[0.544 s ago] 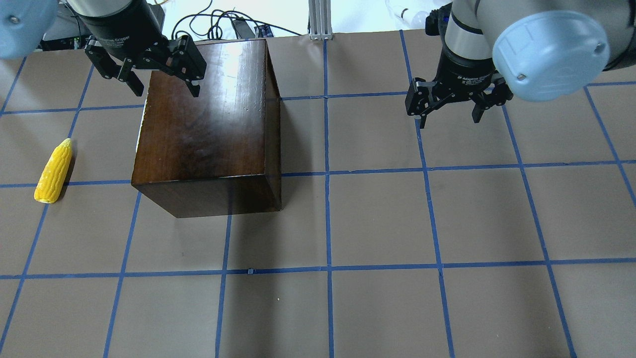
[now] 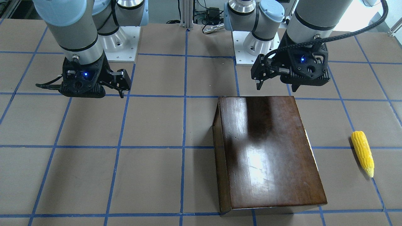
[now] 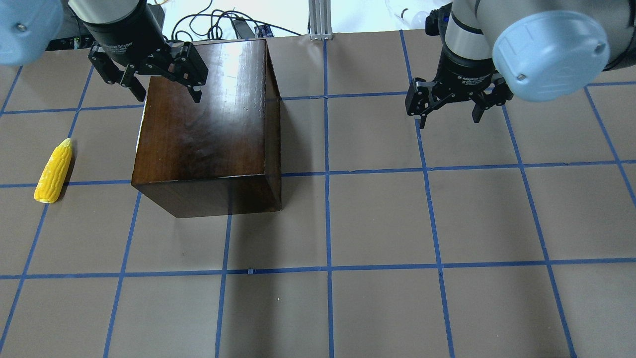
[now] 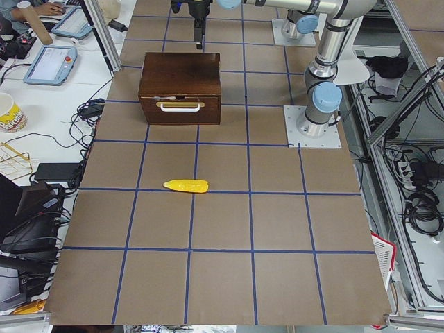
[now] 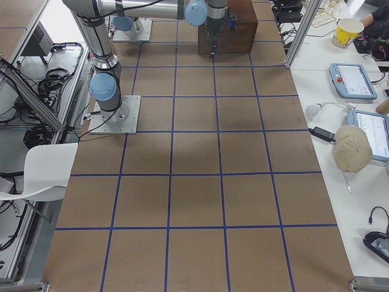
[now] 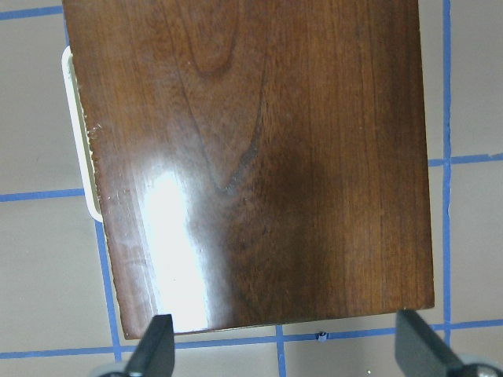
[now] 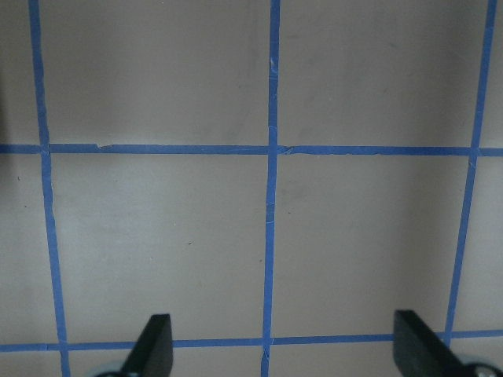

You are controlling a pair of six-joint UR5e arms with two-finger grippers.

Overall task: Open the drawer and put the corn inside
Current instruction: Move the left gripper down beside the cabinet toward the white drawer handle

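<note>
The dark-brown wooden box (image 3: 208,124) stands left of centre. Its drawer is shut. The drawer front with a cream handle (image 4: 180,107) faces the robot's left. The handle's edge shows in the left wrist view (image 6: 78,133). The yellow corn (image 3: 53,171) lies on the table left of the box. My left gripper (image 3: 169,95) is open and empty above the box's far-left top corner (image 6: 287,353). My right gripper (image 3: 449,119) is open and empty above bare table on the right (image 7: 287,349).
The table is brown paper with a blue tape grid (image 3: 328,268). The two arm bases (image 2: 248,47) stand at the robot's edge. Cables and an aluminium post (image 3: 318,20) lie beyond the far edge.
My left gripper has shifted slightly over the box's far-left corner. The right gripper, the box and the corn have not moved.
</note>
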